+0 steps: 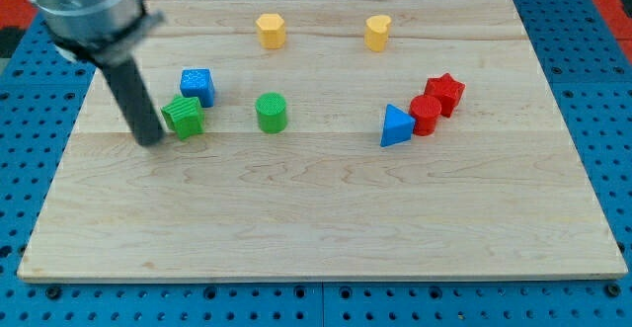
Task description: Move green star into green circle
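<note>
Rod (126, 90) top was cut off by the view's upper-left corner. My tip (150, 139) stood just left of the green star (184, 116), touching or nearly so; contact could not be confirmed. Star orientation was readable. There were no fingers, so nothing was grasped. The star lay left of the green circle (272, 112), apart, beside the blue cube (197, 85) on the board (316, 218).

A pale wooden board (326, 218) lies on blue perforated matting (592, 31).
</note>
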Controlling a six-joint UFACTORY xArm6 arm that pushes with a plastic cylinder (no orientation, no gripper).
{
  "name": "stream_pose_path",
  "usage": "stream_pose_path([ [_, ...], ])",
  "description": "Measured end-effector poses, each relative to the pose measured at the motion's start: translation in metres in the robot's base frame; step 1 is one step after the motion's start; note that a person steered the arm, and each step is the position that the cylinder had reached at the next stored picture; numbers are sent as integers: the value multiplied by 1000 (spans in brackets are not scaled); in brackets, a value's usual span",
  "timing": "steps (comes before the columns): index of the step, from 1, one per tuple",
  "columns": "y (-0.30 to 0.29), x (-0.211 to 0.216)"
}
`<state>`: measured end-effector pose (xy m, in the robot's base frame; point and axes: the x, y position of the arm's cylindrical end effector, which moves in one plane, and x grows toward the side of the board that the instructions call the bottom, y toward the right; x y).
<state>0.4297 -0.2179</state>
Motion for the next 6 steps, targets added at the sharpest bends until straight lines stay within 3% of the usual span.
stream_pose_path([
  [1,28,-28],
  [2,91,-18],
  [3,26,-8],
  [4,34,54],
  [5,74,51],
  [6,89,13],
])
